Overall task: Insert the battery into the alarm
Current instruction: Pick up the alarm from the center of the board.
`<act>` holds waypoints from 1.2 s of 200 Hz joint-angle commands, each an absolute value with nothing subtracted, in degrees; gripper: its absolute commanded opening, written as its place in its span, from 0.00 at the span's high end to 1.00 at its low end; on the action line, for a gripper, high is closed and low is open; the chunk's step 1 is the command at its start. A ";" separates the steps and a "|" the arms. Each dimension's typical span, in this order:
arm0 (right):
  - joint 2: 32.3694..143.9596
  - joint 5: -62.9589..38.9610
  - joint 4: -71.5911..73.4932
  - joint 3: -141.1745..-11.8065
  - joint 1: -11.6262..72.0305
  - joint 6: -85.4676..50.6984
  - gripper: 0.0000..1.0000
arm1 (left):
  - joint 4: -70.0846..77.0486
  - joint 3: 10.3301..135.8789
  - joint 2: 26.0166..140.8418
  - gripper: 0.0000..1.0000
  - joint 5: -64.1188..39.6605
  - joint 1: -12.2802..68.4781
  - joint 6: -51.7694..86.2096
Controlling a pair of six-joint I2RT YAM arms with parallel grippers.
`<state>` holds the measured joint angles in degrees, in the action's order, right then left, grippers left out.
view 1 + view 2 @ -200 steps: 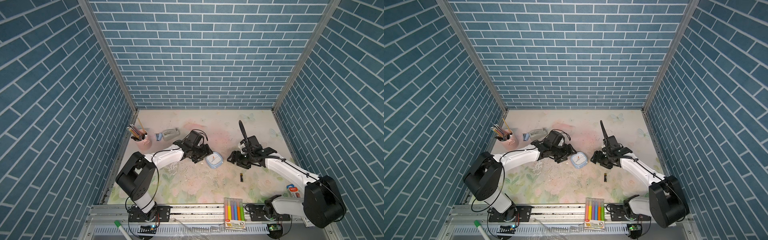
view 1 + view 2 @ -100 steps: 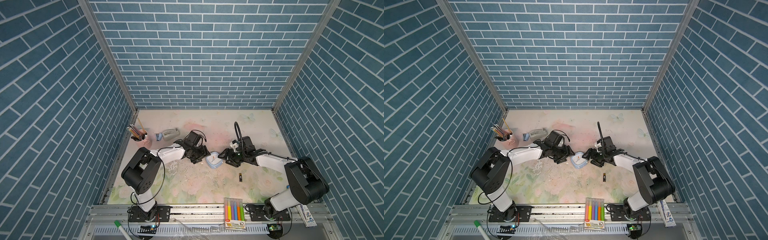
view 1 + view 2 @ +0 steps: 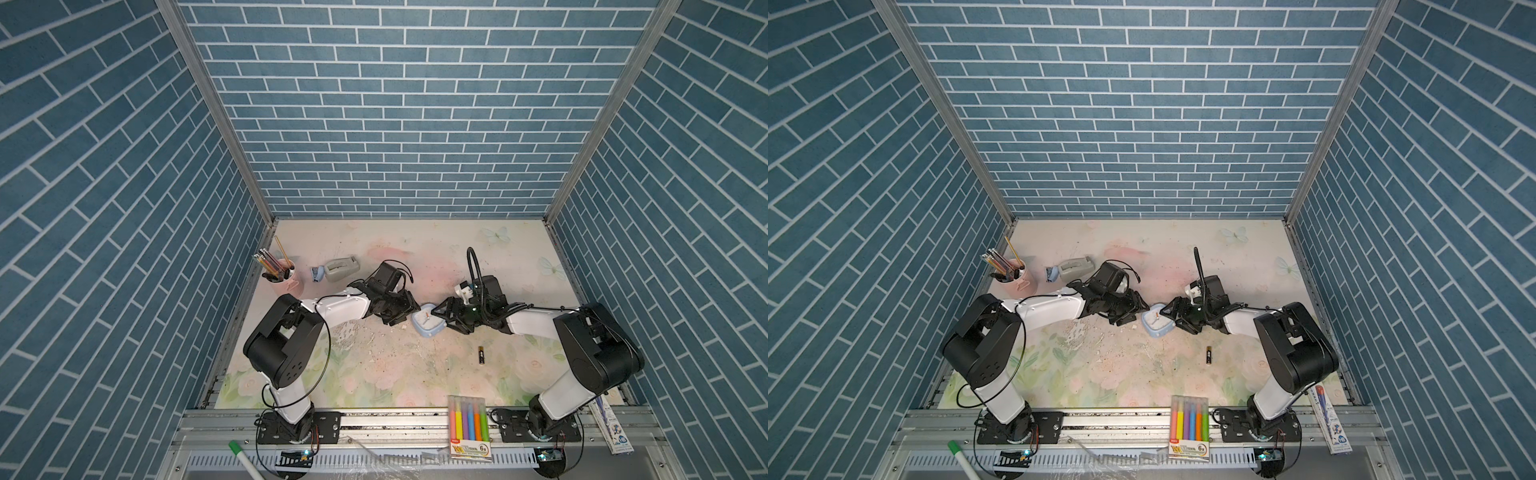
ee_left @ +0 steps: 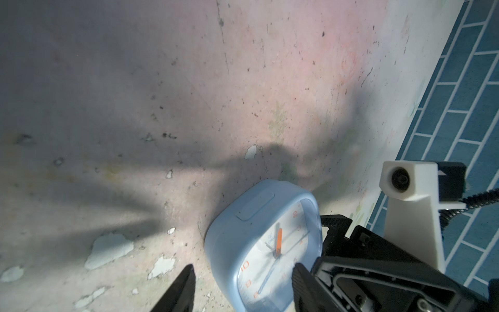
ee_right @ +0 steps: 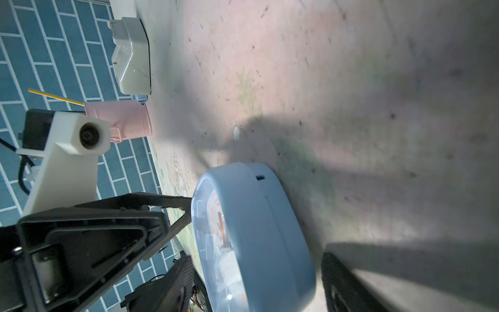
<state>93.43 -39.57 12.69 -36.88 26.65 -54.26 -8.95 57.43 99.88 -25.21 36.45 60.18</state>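
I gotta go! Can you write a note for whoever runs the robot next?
Left gripper: open, jaws either side of the small light-blue plastic clock, gap visible.
Right gripper: jaws wide around the same clock from the opposite side; grip unclear.
Clock: tilted on the floral tabletop, dial showing.
Slim black battery with gold end: loose on the tabletop, apart from the clock.
Done: nothing inserted.
To do: expose the clock's back, fetch battery, insert.

Pink cup (image 3: 287,281) of pencils (image 3: 266,261), at the back left of the flowered mat (image 3: 374,374), by the wall. Grey tape dispenser (image 3: 341,268) near it, with a small blue item (image 3: 317,274) just beside. Pack of coloured highlighters (image 3: 468,426) lying across the front rail (image 3: 374,419). Boxed pen (image 3: 613,428) at the rail's right end. Green-capped marker (image 3: 236,447) at front left. Blue brick walls (image 3: 395,104) on three sides.
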 commanded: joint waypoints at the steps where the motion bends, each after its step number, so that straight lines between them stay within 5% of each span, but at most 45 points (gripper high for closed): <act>1: 94.90 -40.70 15.71 -36.23 27.33 -56.90 0.28 | -8.37 56.36 101.06 0.42 -25.58 36.30 60.33; 93: 95.98 -41.79 22.83 -35.43 28.83 -61.10 0.41 | -5.84 54.69 101.87 0.44 -26.27 36.31 61.70; 212: 97.56 -41.23 28.04 -37.03 31.77 -63.79 0.32 | -2.83 53.35 101.84 0.46 -26.84 36.31 62.67; 240: 98.26 -39.98 28.36 -37.40 31.86 -63.83 0.39 | -2.81 53.35 101.77 0.46 -26.89 36.32 64.25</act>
